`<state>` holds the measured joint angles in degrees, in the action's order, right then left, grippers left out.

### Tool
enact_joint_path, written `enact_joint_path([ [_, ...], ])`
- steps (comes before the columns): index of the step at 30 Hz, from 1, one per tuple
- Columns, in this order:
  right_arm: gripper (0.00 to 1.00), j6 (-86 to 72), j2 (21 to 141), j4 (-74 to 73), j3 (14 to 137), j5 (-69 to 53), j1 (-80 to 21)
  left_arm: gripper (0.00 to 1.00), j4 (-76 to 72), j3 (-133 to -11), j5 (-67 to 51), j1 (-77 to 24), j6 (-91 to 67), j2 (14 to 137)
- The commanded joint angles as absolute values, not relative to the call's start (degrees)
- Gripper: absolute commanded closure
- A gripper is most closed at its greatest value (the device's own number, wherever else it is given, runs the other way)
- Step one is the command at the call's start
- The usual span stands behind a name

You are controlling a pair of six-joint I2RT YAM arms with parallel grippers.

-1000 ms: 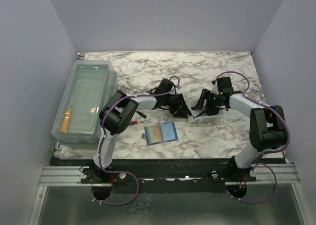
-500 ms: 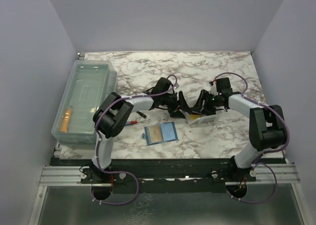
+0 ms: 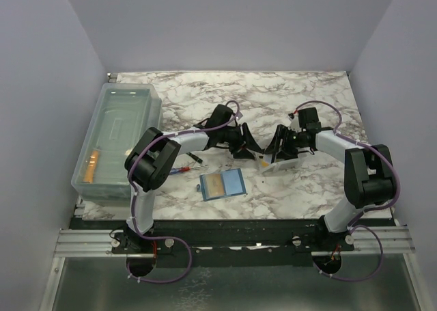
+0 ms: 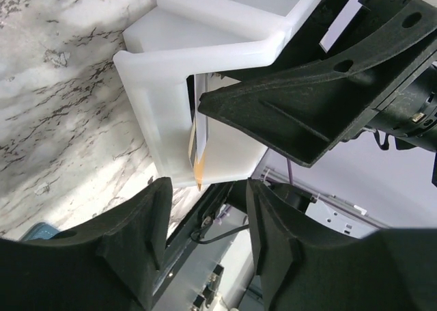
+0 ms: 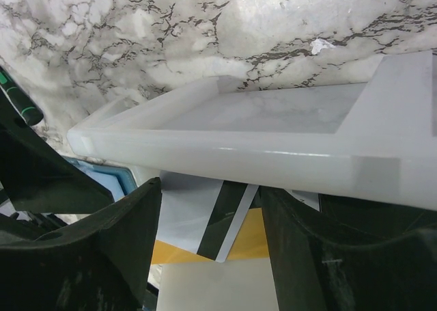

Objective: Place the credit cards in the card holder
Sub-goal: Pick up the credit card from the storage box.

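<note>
At the far left of the marble table (image 3: pixel 321 96) stands a clear plastic bin (image 3: pixel 130 102) with an orange object (image 3: pixel 92 164) lying inside. Just right of it a thin red-handled tool (image 3: pixel 181 169) lies on the marble beside the left arm. Near the front centre the teal-blue card holder (image 3: pixel 233 182) lies open and flat, with one golden credit card (image 3: pixel 214 185) on its left half.

Behind the holder the left gripper (image 3: pixel 250 147) faces a white tray (image 3: pixel 284 163), which is tipped up on edge. The left wrist view shows its fingers (image 4: pixel 130 242) apart with nothing clamped. A second credit card (image 4: pixel 199 176) hangs edge-on at the tray's lower lip (image 4: pixel 157 113), its orange corner just above the gap.

The right gripper (image 3: pixel 278 142) meets the tray from the other side. Its fingers (image 5: pixel 102 256) stand apart with the tray rim (image 5: pixel 239 150) across their tips. Whether they grip it cannot be told.
</note>
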<state>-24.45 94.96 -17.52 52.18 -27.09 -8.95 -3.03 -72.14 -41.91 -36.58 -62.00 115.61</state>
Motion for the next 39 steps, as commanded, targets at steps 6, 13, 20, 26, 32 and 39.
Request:
enact_joint_path([
  [6, 0.39, -24.39, 96.74, -18.54, 51.4, -29.12, -9.32, 0.68, -4.1, -74.0, -41.29, -37.78, -63.24, 116.09],
  [13, 0.39, -24.19, 96.49, -18.8, 51.43, -29.1, -9.31, 0.66, -4.09, -73.04, -39.79, -37.75, -63.27, 116.76],
  [20, 0.39, -24.08, 96.54, -18.65, 51.32, -29.23, -9.32, 0.5, -4.2, -70.88, -38.05, -37.88, -62.74, 115.93],
  [26, 0.4, -23.91, 96.94, -18.37, 51.17, -29.75, -9.32, 0.67, -6.45, -72.34, -39.52, -38.54, -64.38, 118.22],
  [32, 0.4, -23.99, 96.61, -18.28, 51.07, -30.21, -9.32, 0.73, -7.13, -73.27, -39.71, -39.27, -65.02, 119.67],
  [39, 0.39, -23.78, 95.08, -20.07, 52.03, -27.78, -9.32, 0.96, -4.1, -74.44, -37.46, -39.28, -61.08, 117.29],
])
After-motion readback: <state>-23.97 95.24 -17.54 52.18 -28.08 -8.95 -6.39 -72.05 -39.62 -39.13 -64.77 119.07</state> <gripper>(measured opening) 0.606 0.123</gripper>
